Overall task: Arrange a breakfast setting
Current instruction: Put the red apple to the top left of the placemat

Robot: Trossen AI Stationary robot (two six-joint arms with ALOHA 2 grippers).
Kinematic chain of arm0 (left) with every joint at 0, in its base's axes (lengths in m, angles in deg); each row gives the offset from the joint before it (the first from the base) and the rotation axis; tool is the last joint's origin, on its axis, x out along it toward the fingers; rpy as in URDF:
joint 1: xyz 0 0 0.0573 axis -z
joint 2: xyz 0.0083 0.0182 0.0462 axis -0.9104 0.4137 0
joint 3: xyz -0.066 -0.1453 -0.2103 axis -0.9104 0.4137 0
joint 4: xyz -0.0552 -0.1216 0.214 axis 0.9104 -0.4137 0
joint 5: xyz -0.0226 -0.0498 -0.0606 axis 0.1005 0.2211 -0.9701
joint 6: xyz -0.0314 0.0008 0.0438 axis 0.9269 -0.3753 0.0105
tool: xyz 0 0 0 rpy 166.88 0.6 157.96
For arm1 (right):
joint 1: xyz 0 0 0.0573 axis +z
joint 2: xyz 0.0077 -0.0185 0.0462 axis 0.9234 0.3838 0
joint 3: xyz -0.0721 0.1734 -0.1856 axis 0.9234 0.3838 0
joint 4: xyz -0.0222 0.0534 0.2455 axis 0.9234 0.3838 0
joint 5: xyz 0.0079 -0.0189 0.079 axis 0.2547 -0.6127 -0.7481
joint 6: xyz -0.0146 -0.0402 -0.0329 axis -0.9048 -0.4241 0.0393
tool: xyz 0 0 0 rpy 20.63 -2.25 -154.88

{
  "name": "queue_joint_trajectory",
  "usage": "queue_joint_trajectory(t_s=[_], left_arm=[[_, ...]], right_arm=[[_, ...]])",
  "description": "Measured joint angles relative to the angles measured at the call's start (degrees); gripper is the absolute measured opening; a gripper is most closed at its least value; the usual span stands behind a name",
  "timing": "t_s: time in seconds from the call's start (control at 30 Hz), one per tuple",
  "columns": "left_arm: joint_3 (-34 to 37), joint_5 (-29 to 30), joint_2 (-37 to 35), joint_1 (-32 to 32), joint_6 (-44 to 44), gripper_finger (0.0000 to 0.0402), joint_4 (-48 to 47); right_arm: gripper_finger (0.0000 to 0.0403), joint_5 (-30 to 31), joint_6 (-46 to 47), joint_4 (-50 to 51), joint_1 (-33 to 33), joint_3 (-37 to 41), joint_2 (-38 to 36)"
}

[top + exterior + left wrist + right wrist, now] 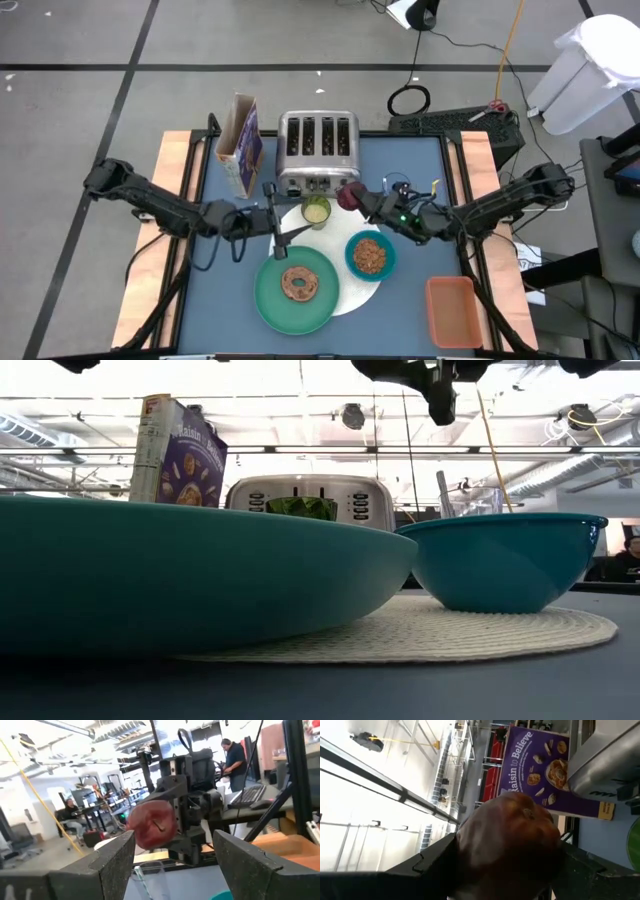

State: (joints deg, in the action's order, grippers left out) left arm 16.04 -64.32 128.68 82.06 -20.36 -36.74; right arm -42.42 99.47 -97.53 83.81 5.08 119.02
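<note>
My right gripper [357,200] is shut on the dark red fruit [348,196], in the air in front of the silver toaster [318,150]. My left gripper [287,226] is open and empty, left of the fruit and facing it. The green plate [270,300] holds the brown ring pastry [298,285] and lies on the white round disc [350,295]. The teal bowl [370,256] also stands on the disc. The yellow-green cup [316,211] stands at the disc's far edge. A clear glass rim [150,868] shows below the fruit in the left wrist view. My right gripper pinches the dark red fruit [510,840] between its two fingers [432,862], one on each side. The fingers come about level from the table's right. The fruit is lifted clear of the table, and its stem end [159,824] faces my left gripper.
The purple cereal box [241,145] stands at the far left beside the toaster. An orange container [452,310] sits at the near right corner. People sit and stand at desks in the room beyond the table.
</note>
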Motion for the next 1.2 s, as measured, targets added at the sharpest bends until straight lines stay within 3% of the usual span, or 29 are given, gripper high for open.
queue_joint_trajectory(t_s=[0.23,0.37,0.57,0.73,0.9,1.2], left_arm=[[0.0,-9.5,0.0,-3.0,4.9,0.0273,0.8],[0.0,-13.2,0.2,-4.4,3.0,0.0273,1.0],[-4.1,-12.7,6.5,-5.0,-3.7,0.0273,2.5],[-9.2,-5.8,12.1,-5.2,-8.0,0.0273,2.0],[-13.5,-2.0,15.5,-6.0,-6.7,0.0273,1.9],[-14.8,-2.4,16.0,-6.3,-5.0,0.0273,1.8]], right_arm=[[0.0254,-0.9,-0.2,0.0,-0.3,0.0,0.0],[0.0254,-0.9,-0.2,0.0,-0.6,0.0,0.0],[0.0254,-0.9,-0.2,-0.3,-1.4,0.0,0.0],[0.0254,-1.0,-0.2,-0.3,-1.4,0.0,0.0],[0.0254,-0.9,-0.6,-0.3,-1.4,0.0,0.0],[0.0254,-1.2,-1.7,-0.3,-1.4,0.0,0.0]])
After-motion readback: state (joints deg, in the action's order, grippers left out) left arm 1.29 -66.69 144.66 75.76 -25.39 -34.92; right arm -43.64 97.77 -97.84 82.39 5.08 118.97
